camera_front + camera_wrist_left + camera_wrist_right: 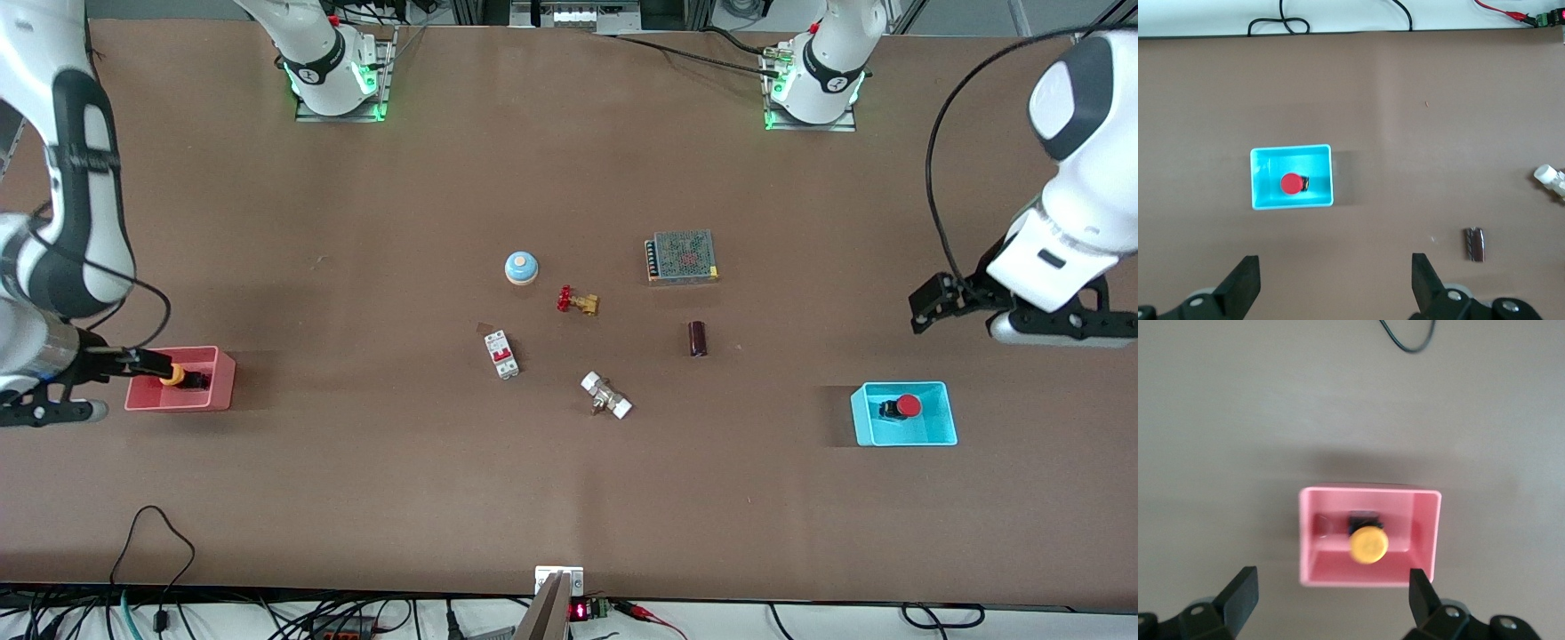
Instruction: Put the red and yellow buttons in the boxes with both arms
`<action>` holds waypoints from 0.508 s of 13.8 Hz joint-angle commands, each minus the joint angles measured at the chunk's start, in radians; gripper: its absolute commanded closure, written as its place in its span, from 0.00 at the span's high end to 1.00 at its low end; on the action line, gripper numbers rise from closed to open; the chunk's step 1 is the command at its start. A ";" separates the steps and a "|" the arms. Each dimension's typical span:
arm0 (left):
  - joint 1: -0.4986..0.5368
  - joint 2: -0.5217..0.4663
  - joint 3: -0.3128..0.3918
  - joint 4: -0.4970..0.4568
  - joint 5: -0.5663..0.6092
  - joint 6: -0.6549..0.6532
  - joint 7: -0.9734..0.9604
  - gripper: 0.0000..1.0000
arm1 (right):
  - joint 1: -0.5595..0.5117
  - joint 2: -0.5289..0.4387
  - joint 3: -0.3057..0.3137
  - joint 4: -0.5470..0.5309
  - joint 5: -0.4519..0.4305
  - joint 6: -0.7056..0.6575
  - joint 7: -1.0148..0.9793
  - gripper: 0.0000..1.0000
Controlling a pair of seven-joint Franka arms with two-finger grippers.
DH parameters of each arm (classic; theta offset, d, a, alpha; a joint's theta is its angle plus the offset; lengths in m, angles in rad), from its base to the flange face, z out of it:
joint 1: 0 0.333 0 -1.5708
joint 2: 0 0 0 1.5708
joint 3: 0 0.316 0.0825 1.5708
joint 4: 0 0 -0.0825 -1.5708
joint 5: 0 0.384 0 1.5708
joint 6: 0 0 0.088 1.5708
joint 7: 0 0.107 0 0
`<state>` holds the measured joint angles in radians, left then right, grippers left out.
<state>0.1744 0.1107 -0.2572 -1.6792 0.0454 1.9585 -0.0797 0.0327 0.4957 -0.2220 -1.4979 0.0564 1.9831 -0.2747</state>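
We are seeing the red button sitting in the cyan box near the left arm's end of the counter, the left tool hanging above with fingers spread apart. The yellow button is lying in the pink box at the right arm's end, where the right tool is hovering over it, fingers apart and gripping nothing.

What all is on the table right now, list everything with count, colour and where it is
Yellow button: one, in the pink box, right arm's end.
Red button: one, in the cyan box, left arm's end.
Bell: one, blue-domed, mid-table.
Valve: one, red-handled brass, beside the bell.
Mesh box: one, grey.
Cylinder: one, dark.
Breaker: one, white and red.
Fitting: one, white-ended.
Left gripper: open, above the cyan box.
Right gripper: open, over the pink box.
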 commanded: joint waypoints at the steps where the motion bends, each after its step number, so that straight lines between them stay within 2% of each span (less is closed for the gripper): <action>1: 0.017 -0.077 -0.010 -0.016 -0.056 -0.059 0.009 1.00 | 0.064 -0.123 0.003 -0.036 0.036 -0.105 0.047 1.00; 4: 0.017 -0.085 -0.002 0.068 -0.068 -0.186 0.073 1.00 | 0.157 -0.222 0.003 -0.036 0.040 -0.229 0.214 1.00; 7: 0.046 -0.111 0.004 0.084 -0.068 -0.234 0.147 1.00 | 0.173 -0.308 -0.002 -0.036 0.039 -0.318 0.215 1.00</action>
<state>0.1894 0.0165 -0.2543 -1.6133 -0.0024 1.7630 -0.0112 0.2126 0.2551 -0.2164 -1.5004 0.0883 1.7093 -0.0610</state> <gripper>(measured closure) 0.000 0.000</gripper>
